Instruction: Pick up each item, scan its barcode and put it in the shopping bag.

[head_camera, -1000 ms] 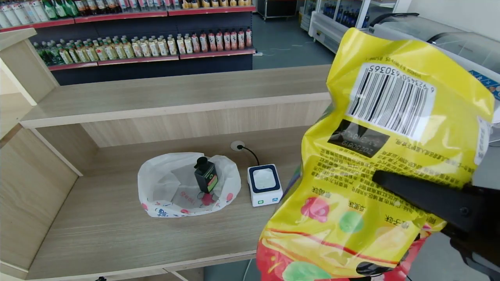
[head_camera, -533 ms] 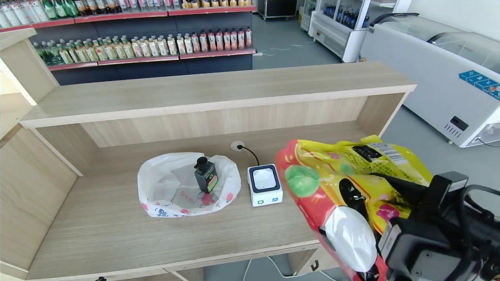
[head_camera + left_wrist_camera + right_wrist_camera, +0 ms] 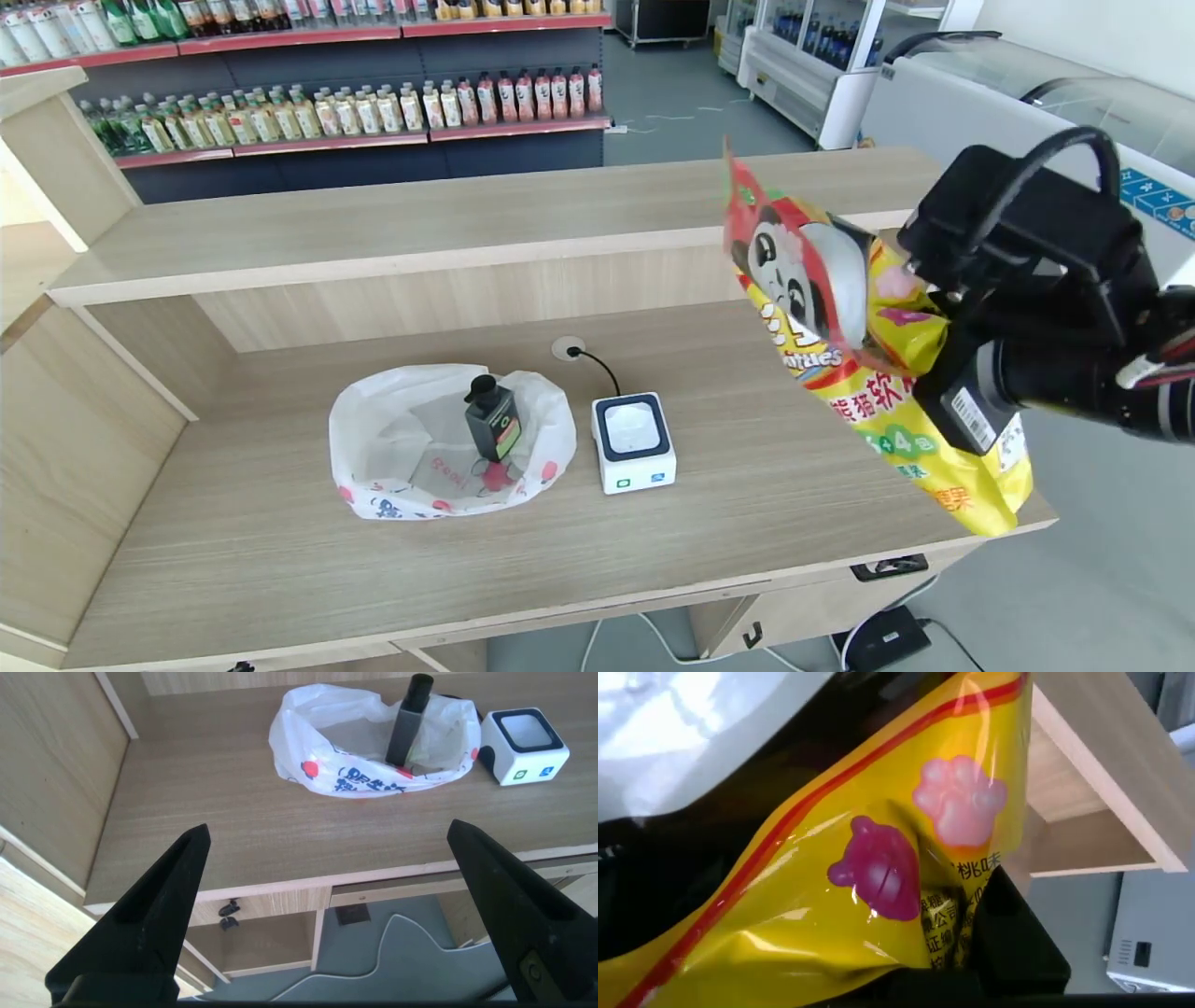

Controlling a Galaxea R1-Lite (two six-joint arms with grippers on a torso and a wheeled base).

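My right gripper (image 3: 926, 303) is shut on a yellow and red snack bag (image 3: 845, 327) with a panda picture, held in the air over the right end of the counter (image 3: 747, 467). Close up, the snack bag (image 3: 878, 859) shows creased foil with a dark finger (image 3: 1018, 947) pressed against it. The white shopping bag (image 3: 373, 448) lies open on the counter with a dark bottle (image 3: 492, 422) standing in it. A white barcode scanner (image 3: 632, 441) sits just right of the bag. My left gripper (image 3: 329, 835) hangs open before the counter's front edge, facing the shopping bag (image 3: 327, 742), bottle (image 3: 408, 714) and scanner (image 3: 528, 745).
A raised wooden ledge (image 3: 467, 224) runs behind the counter and a side wall (image 3: 84, 420) closes its left end. The scanner's black cable (image 3: 597, 366) leads to a hole in the counter. Store shelves of bottles (image 3: 327, 107) and freezers (image 3: 1027, 103) stand beyond.
The snack bag was close to the camera with its barcode showing, swung low by the counter's right front, and now sits farther from the camera over the right end with the panda side showing. The left gripper has stayed open and still.
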